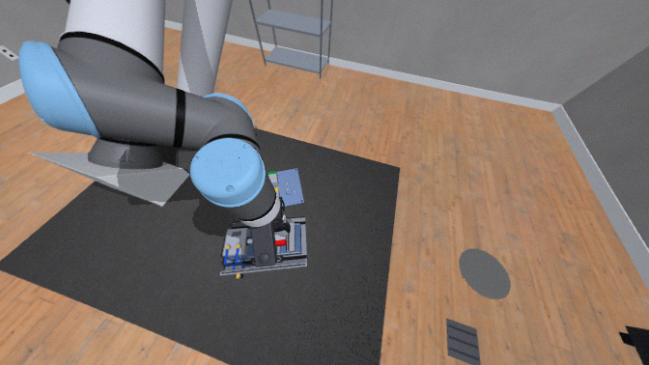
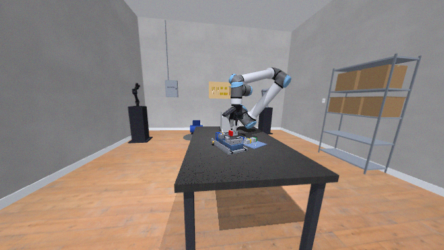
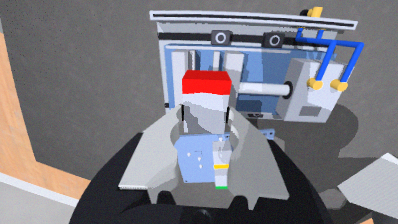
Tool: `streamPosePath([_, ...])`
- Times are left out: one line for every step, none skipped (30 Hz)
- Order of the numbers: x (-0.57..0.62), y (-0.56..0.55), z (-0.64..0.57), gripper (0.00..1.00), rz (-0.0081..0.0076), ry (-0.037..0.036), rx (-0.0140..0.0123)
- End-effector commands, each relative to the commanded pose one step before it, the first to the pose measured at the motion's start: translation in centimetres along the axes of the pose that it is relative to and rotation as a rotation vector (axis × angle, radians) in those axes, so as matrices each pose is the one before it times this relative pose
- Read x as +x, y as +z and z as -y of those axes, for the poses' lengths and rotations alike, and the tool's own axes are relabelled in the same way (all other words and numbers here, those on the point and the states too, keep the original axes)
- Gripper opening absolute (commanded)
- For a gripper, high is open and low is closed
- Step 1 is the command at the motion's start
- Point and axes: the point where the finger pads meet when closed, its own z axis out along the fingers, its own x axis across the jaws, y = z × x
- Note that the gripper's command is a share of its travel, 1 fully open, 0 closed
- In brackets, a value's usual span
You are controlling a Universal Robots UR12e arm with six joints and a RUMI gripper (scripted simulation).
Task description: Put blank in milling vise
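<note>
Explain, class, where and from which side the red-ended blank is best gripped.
Grip the red-ended blank across its plain grey long sides, behind the paint, coming from above. Those sides are flat and parallel, and that is how the gripper holds it now, jaws shut on the blank over the vise.
</note>
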Motion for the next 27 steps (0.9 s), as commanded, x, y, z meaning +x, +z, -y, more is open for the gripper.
streamPosePath([-0.045,0.065,0.057,0.0,0.00082,-0.00059,0.00122])
streamPosePath([-0.001,0.044,0.002,0.0,0.0,-0.00005,-0.00002])
streamPosePath([-0.001,0.048,0.003,0.0,0.0,-0.00005,-0.00002])
streamPosePath([-0.001,0.051,0.003,0.0,0.0,-0.00005,-0.00002])
streamPosePath([-0.001,0.054,0.003,0.0,0.0,-0.00006,-0.00002])
streamPosePath([-0.001,0.056,0.003,0.0,0.0,-0.00002,-0.00001])
streamPosePath([-0.002,0.059,0.003,0.0,0.0,0.0,0.0])
streamPosePath([-0.002,0.061,0.003,0.0,0.0,0.0,0.0])
streamPosePath([0.0,0.0,0.0,0.0,0.0,0.0,0.0])
streamPosePath([0.0,0.0,0.0,0.0,0.0,0.0,0.0])
streamPosePath([-0.002,0.064,0.003,0.0,0.0,0.0,0.0])
streamPosePath([-0.002,0.066,0.004,0.0,0.0,0.0,0.0])
streamPosePath([-0.002,0.068,0.004,0.0,0.0,0.0,0.0])
streamPosePath([-0.002,0.069,0.004,0.0,0.0,0.0,0.0])
streamPosePath([-0.002,0.07,0.004,0.0,0.0,0.0,0.0])
streamPosePath([-0.002,0.071,0.004,0.0,0.0,0.0,0.0])
streamPosePath([-0.002,0.072,0.004,0.0,0.0,0.0,0.0])
streamPosePath([-0.002,0.072,0.004,0.0,0.0,0.0,0.0])
streamPosePath([-0.002,0.072,0.004,0.0,0.0,0.0,0.0])
streamPosePath([-0.002,0.072,0.004,0.0,0.0,0.0,0.0])
streamPosePath([-0.002,0.071,0.004,0.0,0.0,0.0,0.0])
streamPosePath([-0.002,0.07,0.004,0.0,0.0,0.0,0.0])
streamPosePath([-0.002,0.069,0.004,0.0,0.0,0.0,0.0])
streamPosePath([-0.002,0.067,0.004,0.0,0.0,0.0,0.0])
streamPosePath([-0.002,0.065,0.004,0.0,0.0,0.0,0.0])
streamPosePath([0.0,0.0,0.0,0.0,0.0,0.0,0.0])
streamPosePath([0.0,0.0,0.0,0.0,0.0,0.0,0.0])
